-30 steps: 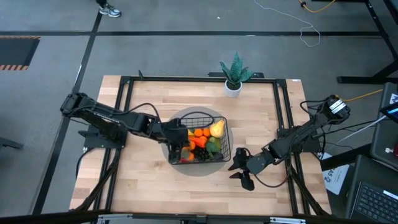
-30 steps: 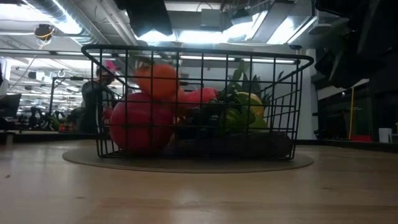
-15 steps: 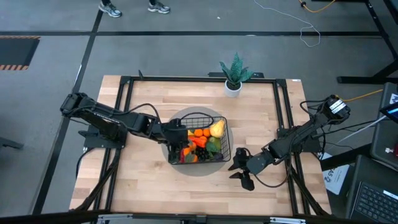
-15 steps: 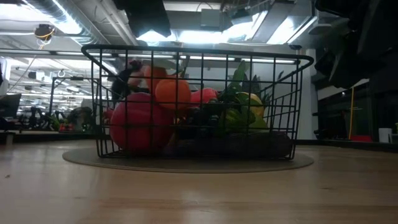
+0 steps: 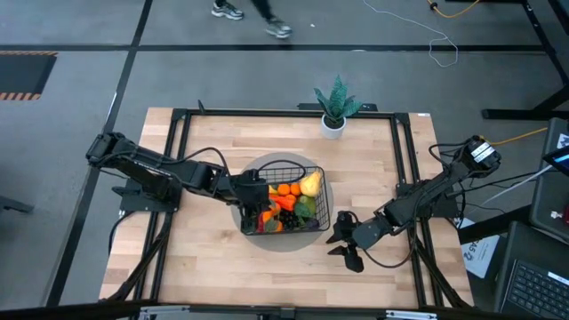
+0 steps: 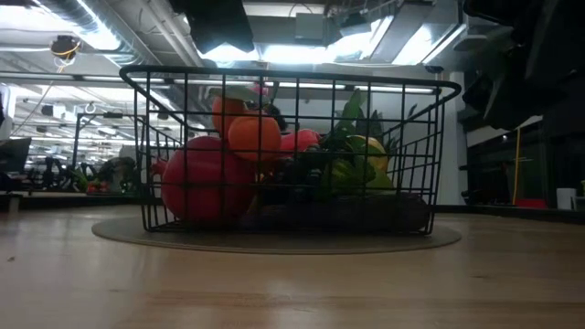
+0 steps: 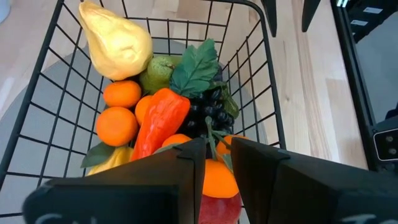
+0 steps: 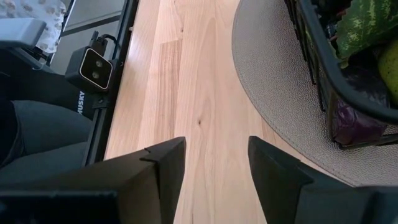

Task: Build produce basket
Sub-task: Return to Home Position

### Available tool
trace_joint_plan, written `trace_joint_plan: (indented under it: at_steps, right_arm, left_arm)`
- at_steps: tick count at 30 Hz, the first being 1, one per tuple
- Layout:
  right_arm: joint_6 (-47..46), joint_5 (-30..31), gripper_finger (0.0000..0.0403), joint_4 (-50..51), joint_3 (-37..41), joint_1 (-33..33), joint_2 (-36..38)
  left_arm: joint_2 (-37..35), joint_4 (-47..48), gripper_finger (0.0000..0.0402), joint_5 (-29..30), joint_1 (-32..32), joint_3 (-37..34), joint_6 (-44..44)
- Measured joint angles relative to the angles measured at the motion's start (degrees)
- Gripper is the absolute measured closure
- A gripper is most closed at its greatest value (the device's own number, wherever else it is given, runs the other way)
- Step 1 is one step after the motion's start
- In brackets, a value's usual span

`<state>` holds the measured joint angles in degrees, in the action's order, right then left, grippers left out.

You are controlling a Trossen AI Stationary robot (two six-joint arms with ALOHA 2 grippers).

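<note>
The black wire basket stands on a round grey mat at the table's middle. It holds the produce: a yellow pear, a green pear, several oranges, an orange-red carrot and black grapes. Another orange rests on a red apple. My left gripper hangs open over the basket's left side, just above that orange. My right gripper stands open above the bare wood to the right of the basket.
A small potted plant stands at the table's far edge. The grey mat reaches a little past the basket on all sides. Bare wood lies near and to both sides. A person's legs cross the floor beyond the table.
The orange under my left gripper has dropped a short way and now rests on the red apple inside the basket. Both arms have kept still. A person has walked along the floor behind the table.
</note>
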<state>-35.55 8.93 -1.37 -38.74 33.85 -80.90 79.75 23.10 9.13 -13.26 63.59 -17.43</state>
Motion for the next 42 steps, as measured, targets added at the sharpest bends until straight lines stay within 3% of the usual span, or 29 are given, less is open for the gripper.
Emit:
trace_joint_plan:
  at_steps: [14, 19, 31, 37, 42]
  right_arm:
    - [0.00, 0.00, 0.0238, -0.13, 0.00, 0.00, 0.00]
    - [0.00, -0.02, 0.0238, -0.13, 0.00, 0.00, 0.00]
    - [3.02, -0.06, 0.0238, 0.41, 0.00, -0.23, 0.12]
    - [-4.50, -7.46, 0.0238, 2.46, 0.00, -2.01, 3.44]
    - [2.35, -9.09, 0.0238, 0.68, 0.00, -2.29, 9.56]
  left_arm:
    - [0.00, 0.16, 0.0337, 0.28, -0.02, 0.00, -0.77]
    - [-0.88, 4.33, 0.0337, 0.37, -1.09, -0.02, -2.42]
    - [-13.92, 13.06, 0.0337, 3.77, -5.13, -0.04, 2.33]
    - [-22.75, 16.03, 0.0337, 10.98, -5.29, -0.04, 7.97]
    - [-27.30, 14.95, 0.0337, 11.30, -5.33, -2.34, 10.49]
